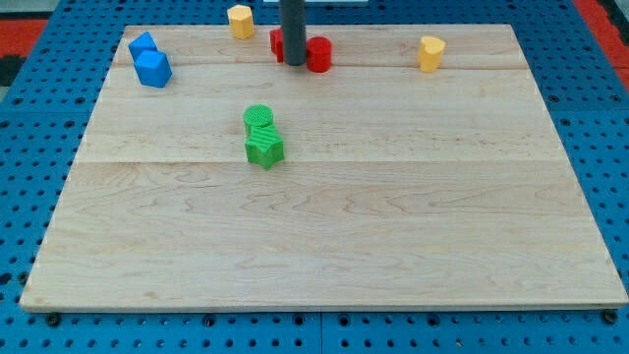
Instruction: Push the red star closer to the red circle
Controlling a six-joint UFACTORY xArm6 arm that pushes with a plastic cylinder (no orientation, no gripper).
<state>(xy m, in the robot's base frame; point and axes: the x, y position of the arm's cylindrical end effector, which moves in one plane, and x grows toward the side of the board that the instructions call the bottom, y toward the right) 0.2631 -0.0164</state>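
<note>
Standing between two red blocks [316, 53], my tip [295, 63] hides their inner sides; no gripper shows

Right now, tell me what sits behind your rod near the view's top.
Two red blocks: one peeks out at the rod's left, the other at its right. My tip stands between them. The rod covers their inner sides, so any gap stays hidden.

No readable text, labels, brands, numbers or signs anywhere: none on the pale wooden table [324, 236], none on the coloured blocks.
</note>
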